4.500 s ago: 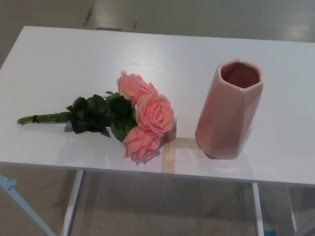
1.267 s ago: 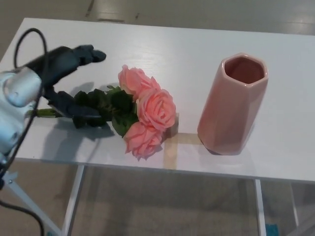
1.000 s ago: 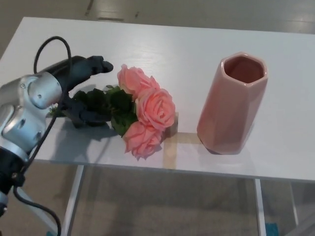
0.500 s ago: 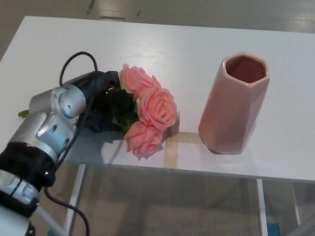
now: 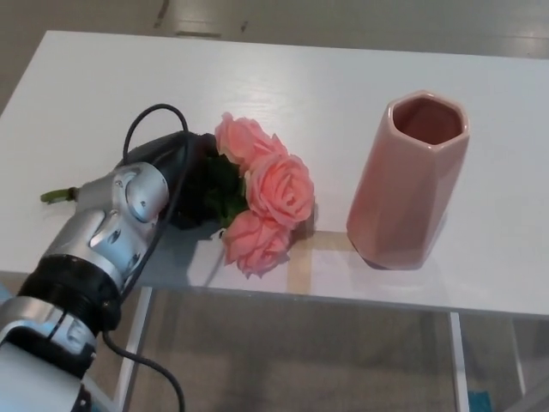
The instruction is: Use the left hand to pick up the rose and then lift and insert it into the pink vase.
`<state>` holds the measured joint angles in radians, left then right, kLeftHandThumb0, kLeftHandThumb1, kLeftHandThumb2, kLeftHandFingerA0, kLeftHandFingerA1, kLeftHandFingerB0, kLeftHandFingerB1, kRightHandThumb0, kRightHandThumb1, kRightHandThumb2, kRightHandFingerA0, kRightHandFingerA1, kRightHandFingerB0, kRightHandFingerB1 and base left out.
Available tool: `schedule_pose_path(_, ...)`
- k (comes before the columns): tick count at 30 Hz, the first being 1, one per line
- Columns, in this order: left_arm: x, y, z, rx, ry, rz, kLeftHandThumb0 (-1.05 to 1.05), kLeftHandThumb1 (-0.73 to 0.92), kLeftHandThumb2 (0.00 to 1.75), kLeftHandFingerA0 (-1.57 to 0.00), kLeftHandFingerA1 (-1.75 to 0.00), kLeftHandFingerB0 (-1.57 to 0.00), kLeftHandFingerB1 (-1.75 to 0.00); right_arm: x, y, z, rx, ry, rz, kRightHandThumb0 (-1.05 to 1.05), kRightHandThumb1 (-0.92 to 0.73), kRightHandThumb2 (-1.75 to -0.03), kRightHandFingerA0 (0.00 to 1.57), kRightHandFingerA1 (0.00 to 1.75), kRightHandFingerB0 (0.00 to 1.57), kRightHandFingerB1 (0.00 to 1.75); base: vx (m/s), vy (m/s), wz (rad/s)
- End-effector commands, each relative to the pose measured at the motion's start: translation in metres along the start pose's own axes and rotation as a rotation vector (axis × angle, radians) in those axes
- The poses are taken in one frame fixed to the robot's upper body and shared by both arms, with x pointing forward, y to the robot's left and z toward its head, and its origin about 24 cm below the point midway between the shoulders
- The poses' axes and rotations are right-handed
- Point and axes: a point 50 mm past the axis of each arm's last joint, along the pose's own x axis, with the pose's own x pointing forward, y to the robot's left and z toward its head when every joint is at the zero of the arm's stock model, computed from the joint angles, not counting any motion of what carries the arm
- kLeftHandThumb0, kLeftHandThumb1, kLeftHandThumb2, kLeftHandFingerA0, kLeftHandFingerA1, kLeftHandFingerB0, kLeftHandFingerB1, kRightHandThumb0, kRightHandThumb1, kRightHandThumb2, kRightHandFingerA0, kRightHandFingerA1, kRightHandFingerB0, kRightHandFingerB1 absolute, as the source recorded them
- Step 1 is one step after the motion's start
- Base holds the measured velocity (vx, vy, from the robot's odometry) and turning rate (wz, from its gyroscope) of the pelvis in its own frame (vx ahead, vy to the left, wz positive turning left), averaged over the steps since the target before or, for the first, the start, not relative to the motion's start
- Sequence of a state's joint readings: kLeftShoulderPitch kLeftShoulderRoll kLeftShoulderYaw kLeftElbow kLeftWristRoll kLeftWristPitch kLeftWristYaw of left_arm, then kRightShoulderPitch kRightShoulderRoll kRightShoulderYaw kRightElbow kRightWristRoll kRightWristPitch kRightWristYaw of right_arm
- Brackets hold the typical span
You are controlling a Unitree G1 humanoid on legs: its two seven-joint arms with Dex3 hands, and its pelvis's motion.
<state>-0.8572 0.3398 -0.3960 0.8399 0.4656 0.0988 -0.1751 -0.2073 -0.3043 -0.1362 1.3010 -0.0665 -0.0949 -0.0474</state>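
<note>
Rose (image 5: pixel 262 193) lies on white table (image 5: pixel 343 73), stem end poking out far left, three pink blooms toward centre. Left hand (image 5: pixel 184 176) sits over the leaves; fingers hidden behind wrist, so grasp cannot be told. Vase (image 5: pixel 410 180) upright, right of blooms, apart.

The left hand (image 5: pixel 184 176) lies over the dark leaves of the rose (image 5: pixel 262 193) on the white tabletop (image 5: pixel 343 77); its fingers are hidden in the foliage. Three pink blooms face the camera, the green stem end pokes out left. The pink vase (image 5: pixel 412 180) stands upright, well apart to the right.
</note>
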Motion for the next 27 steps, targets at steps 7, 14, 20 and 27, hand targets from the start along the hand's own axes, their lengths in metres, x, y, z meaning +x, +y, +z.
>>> schedule_pose_path(7, -0.001, -0.028, -0.013, -0.018, 0.040, -0.022, -0.33, 0.83, 0.65, -0.93, -0.59, -0.58, -0.41, 0.000, 0.000, -0.001, 0.008, -0.001, 0.009, -0.32, -0.66, -0.59, 0.70, 0.50, 0.59, 0.44, 0.00, 0.000, 0.00)
schedule_pose_path(14, -0.004, -0.028, -0.017, -0.047, -0.016, 0.018, -0.33, 0.82, 0.65, -0.85, -1.05, -0.71, -0.45, 0.000, -0.001, 0.003, 0.015, -0.006, 0.006, -0.34, -0.64, -0.60, 0.69, 0.50, 0.57, 0.44, 0.00, 0.000, 0.00)
schedule_pose_path(20, -0.007, -0.028, -0.018, -0.157, -0.066, 0.121, -0.32, 0.82, 0.64, -0.92, -0.79, -0.65, -0.44, 0.000, -0.001, 0.002, 0.033, -0.001, 0.000, -0.32, -0.66, -0.59, 0.70, 0.50, 0.57, 0.44, 0.00, 0.000, 0.00)
schedule_pose_path(27, -0.005, 0.012, 0.005, -0.246, -0.138, 0.245, -0.33, 0.82, 0.65, -0.73, -1.34, -0.73, -0.48, 0.001, -0.001, 0.003, 0.040, -0.004, 0.004, -0.32, -0.66, -0.59, 0.69, 0.50, 0.56, 0.43, 0.00, 0.000, 0.00)
